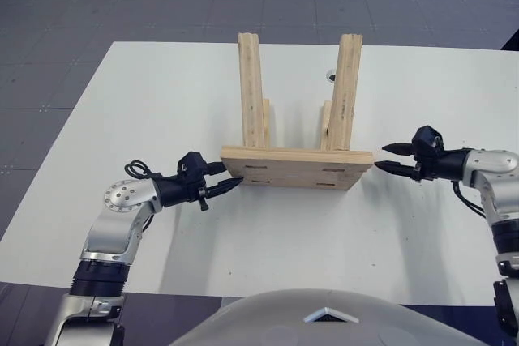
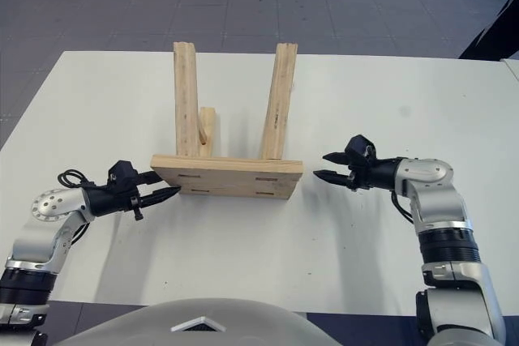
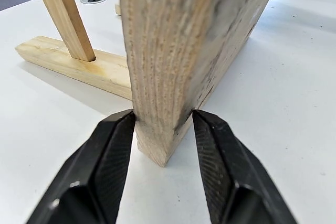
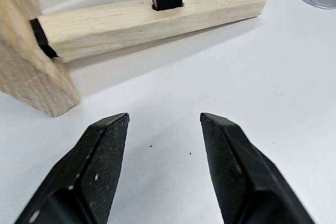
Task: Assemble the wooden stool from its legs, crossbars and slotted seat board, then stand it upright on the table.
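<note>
The wooden stool lies on its side on the white table (image 1: 146, 103). Its slotted seat board (image 1: 296, 168) stands on edge facing me, and four legs (image 1: 253, 91) (image 1: 345, 91) point away, with crossbars (image 1: 266, 119) between the leg pairs. My left gripper (image 1: 227, 176) is at the board's left end; in the left wrist view its fingers (image 3: 113, 145) press both faces of the board's corner (image 3: 168, 51). My right gripper (image 1: 385, 157) is open, a short way off the board's right end (image 4: 31, 77), with only bare table between its fingers (image 4: 226, 145).
A small round metal grommet (image 1: 331, 75) is set into the table beyond the stool, between the legs. Bare table spreads to the left, right and front of the stool. The floor lies past the table's far edge.
</note>
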Controlling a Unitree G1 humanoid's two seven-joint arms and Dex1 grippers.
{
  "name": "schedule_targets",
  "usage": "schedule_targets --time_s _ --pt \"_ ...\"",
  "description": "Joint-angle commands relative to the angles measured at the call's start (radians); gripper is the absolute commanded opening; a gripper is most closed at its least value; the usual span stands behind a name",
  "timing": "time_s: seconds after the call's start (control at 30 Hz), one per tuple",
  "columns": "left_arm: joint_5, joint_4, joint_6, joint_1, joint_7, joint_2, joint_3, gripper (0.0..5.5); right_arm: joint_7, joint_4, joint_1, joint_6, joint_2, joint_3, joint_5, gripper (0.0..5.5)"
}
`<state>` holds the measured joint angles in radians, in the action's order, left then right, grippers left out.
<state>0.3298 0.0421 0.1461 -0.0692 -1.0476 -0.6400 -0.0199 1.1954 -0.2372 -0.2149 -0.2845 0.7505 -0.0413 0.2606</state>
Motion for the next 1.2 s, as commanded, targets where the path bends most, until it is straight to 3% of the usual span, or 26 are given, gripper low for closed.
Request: schedule_targets --time_s 0.03,0.2,0.3,0.63,0.9,1.0,1.2 --pt "0.025 -0.041 -0.033 -0.004 -0.06 -0.054 0.055 2.18 0.123 0.201 0.076 -0.212 0.098 0.032 0.152 2.53" --pt "0.155 -0.083 0.008 0.078 -0.163 -0.046 0.099 2.87 0.127 0.223 0.066 -0.283 0.089 0.039 0.208 3.34" --pt "0.173 -0.137 0.02 0.143 -0.212 -0.031 0.078 3.3 0.131 0.214 0.045 -0.273 0.048 0.015 0.216 3.37" --pt "0.135 -0.261 -0.027 0.228 -0.315 0.008 0.002 3.36 0.134 0.214 -0.013 -0.254 -0.047 -0.031 0.241 3.37" --pt "0.139 -0.319 -0.017 0.268 -0.387 0.004 -0.013 2.1 0.191 0.145 -0.046 -0.197 -0.065 -0.061 0.227 1.95" --pt "0.133 -0.325 -0.014 0.268 -0.419 -0.003 -0.025 1.72 0.21 0.122 -0.051 -0.174 -0.063 -0.074 0.21 1.88" --pt "0.13 -0.314 0.002 0.279 -0.437 -0.006 -0.028 1.56 0.195 0.057 -0.071 -0.122 -0.079 -0.077 0.17 1.77"
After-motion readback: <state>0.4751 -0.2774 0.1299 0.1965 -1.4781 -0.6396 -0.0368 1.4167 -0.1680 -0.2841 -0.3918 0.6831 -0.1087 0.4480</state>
